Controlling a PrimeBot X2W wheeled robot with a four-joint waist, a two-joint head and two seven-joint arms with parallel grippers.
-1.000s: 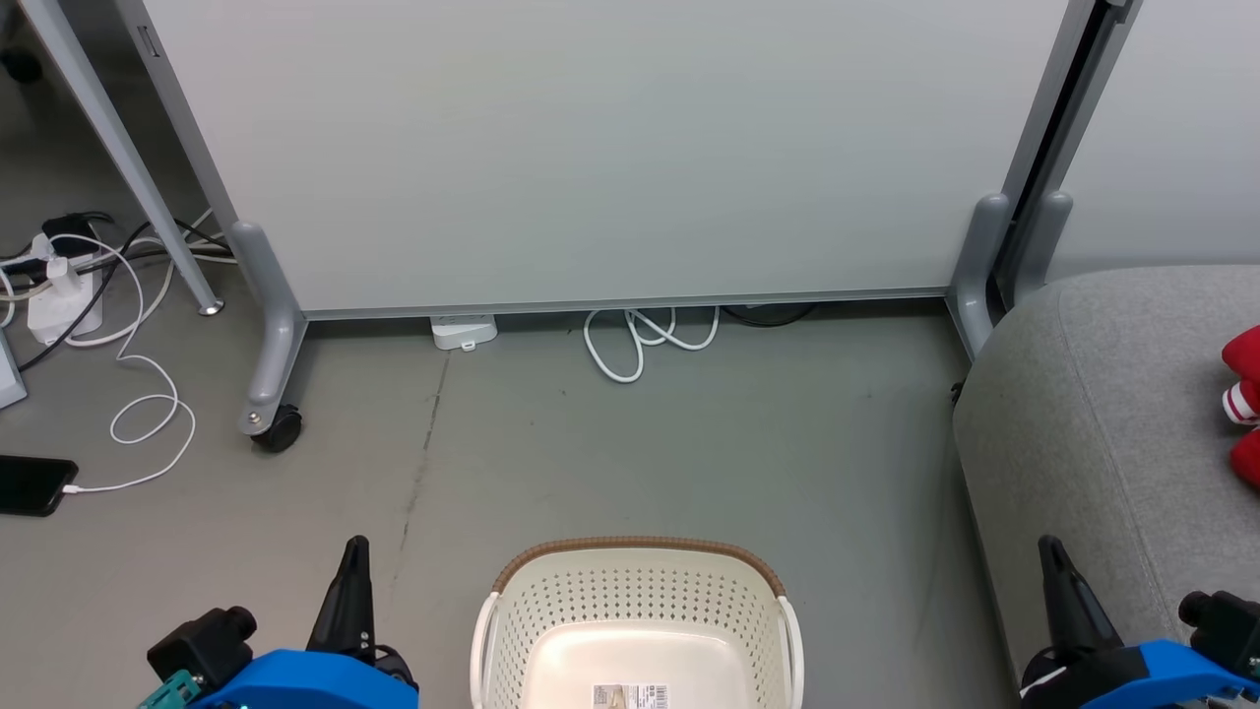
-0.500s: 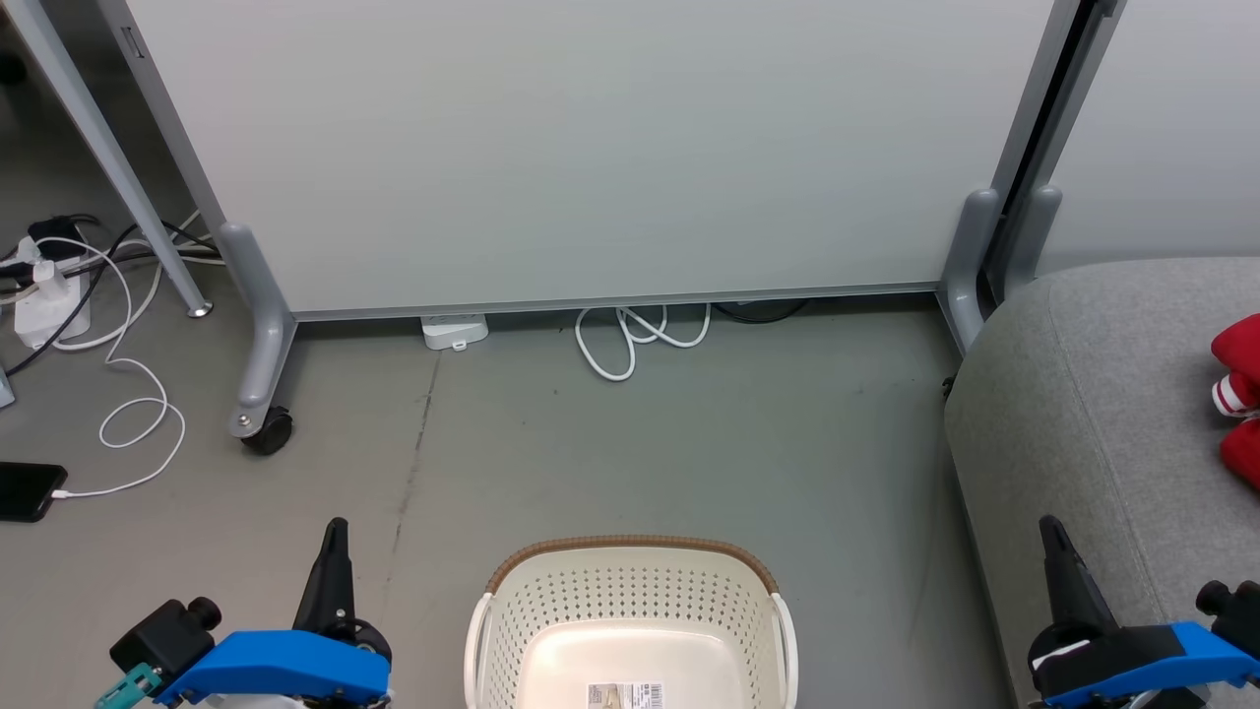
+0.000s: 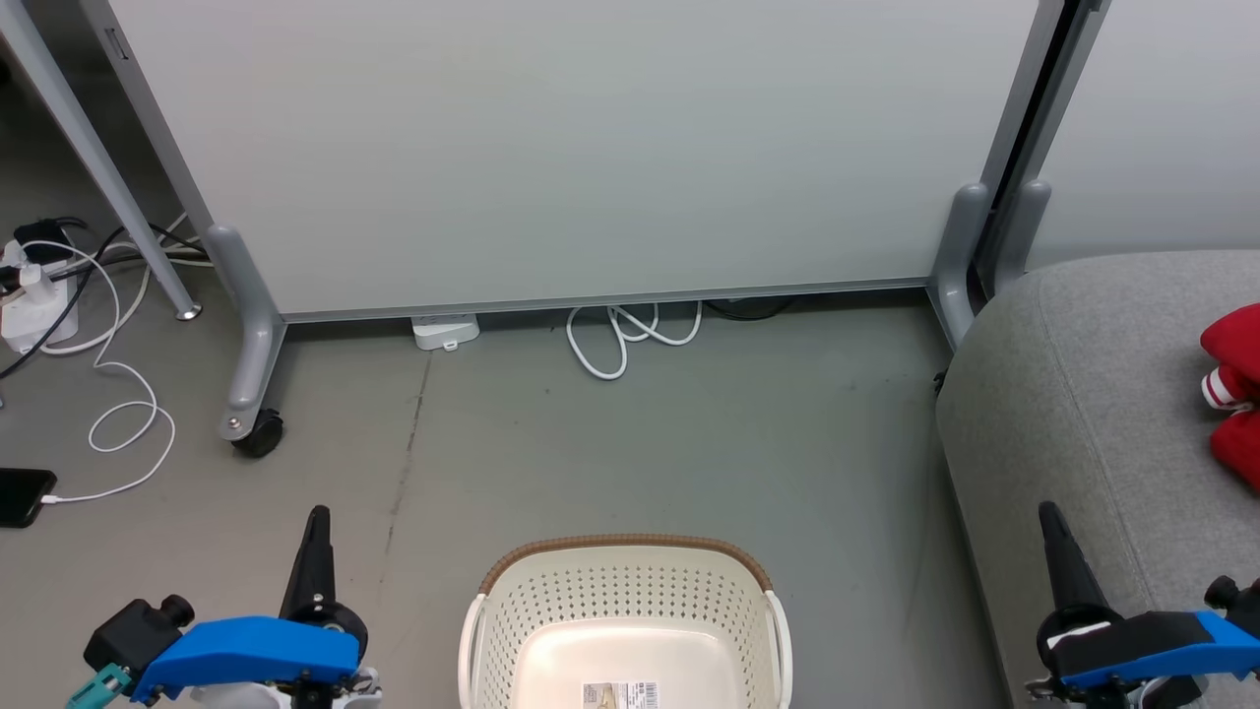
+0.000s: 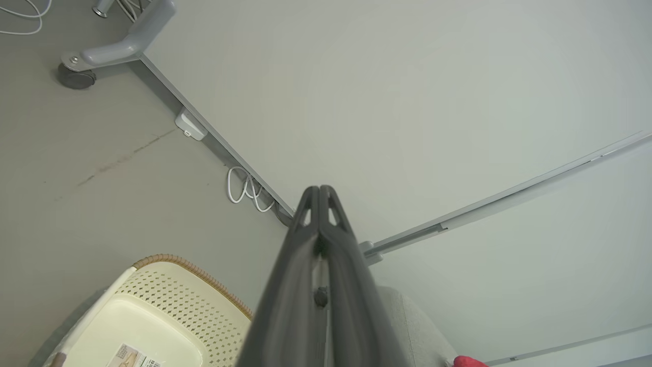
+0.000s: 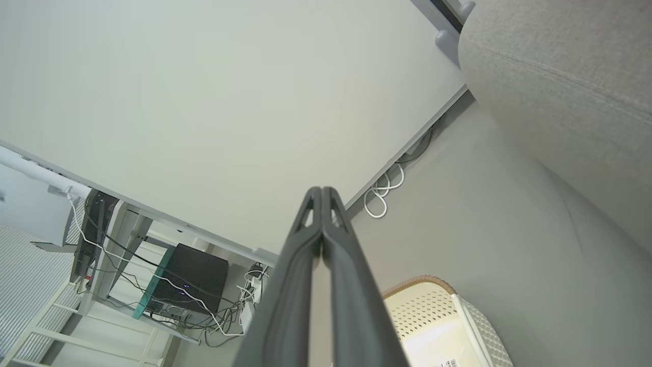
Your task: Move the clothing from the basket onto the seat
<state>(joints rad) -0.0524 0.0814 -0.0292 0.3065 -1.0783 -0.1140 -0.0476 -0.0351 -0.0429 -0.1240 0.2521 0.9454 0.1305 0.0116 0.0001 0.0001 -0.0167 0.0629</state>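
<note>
The cream basket (image 3: 630, 591) with a brown woven rim stands on the floor at bottom centre; its bare inside holds just a label. The basket also appears in the left wrist view (image 4: 168, 290) and the right wrist view (image 5: 433, 311). Red clothing (image 3: 1235, 389) with white striped trim lies on the grey seat (image 3: 1073, 394) at the right edge. A red scrap of clothing (image 4: 468, 362) peeks in low in the left wrist view. My left gripper (image 3: 317, 522) is shut left of the basket, holding nothing. My right gripper (image 3: 1049, 517) is shut over the seat's front edge, also holding nothing.
A pale partition panel (image 3: 591, 148) on grey wheeled feet (image 3: 258, 433) stands behind the basket. White cables (image 3: 630, 335) coil at its base. More cables, a power strip (image 3: 30, 305) and a phone (image 3: 20, 492) lie on the floor at left.
The head camera has shifted, so the whole scene sits slightly further left and tilted, lower at left and higher at right. Both grippers stay shut and have spread a little outward and upward in the view.
</note>
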